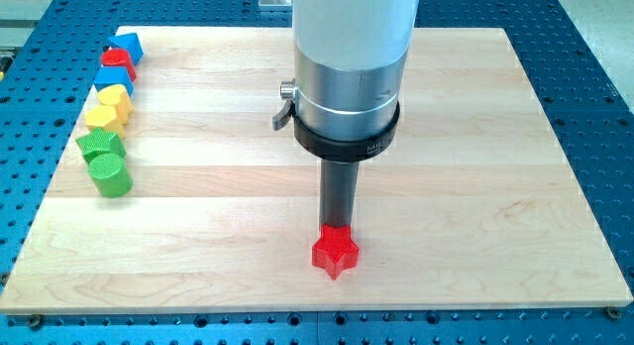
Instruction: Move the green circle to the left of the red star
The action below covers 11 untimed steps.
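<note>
The green circle (110, 174), a short green cylinder, stands near the board's left edge at the bottom of a row of blocks. The red star (335, 251) lies near the board's bottom edge, a little right of centre. My tip (337, 229) is at the star's top side, touching or nearly touching it; the rod's very end is partly hidden behind the star. The green circle is far to the left of the tip and the star.
Along the left edge, from top to bottom: a blue block (129, 45), a red block (118, 61), a blue block (113, 79), two yellow blocks (109, 107), a green star-like block (98, 143). The wooden board (475, 186) lies on a blue perforated table.
</note>
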{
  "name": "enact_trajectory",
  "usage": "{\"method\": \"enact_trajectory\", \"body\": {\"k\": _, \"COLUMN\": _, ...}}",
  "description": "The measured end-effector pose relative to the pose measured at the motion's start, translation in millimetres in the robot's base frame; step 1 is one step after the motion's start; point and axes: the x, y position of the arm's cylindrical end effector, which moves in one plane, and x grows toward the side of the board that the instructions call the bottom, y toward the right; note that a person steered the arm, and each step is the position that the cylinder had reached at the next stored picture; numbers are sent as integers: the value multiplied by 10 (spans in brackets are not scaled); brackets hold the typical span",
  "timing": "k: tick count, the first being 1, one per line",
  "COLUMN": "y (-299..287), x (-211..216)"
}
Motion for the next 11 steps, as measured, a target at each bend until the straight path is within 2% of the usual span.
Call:
{"method": "enact_trajectory", "body": {"k": 1, "y": -807, "x": 131}}
{"method": "enact_trajectory", "body": {"k": 2, "y": -1507, "x": 59}}
{"method": "enact_trajectory", "body": {"k": 3, "y": -2745, "x": -55}}
{"method": "enact_trajectory", "body": {"k": 4, "y": -2744, "x": -631}}
{"method": "enact_trajectory", "body": {"k": 5, "y": -1965, "x": -653}}
{"method": "enact_trajectory", "body": {"k": 6, "y": -1188, "x": -494}}
{"method": "enact_trajectory", "body": {"k": 7, "y": -1881, "x": -618}}
{"method": "enact_trajectory", "body": {"k": 8, "y": -1979, "x": -1031}}
{"method": "enact_trajectory", "body": {"k": 9, "y": -1232, "x": -1202}}
{"method": "enact_trajectory", "body": {"k": 10, "y": -957, "x": -371}}
{"method": "enact_trajectory", "body": {"k": 11, "y": -790, "x": -153}}
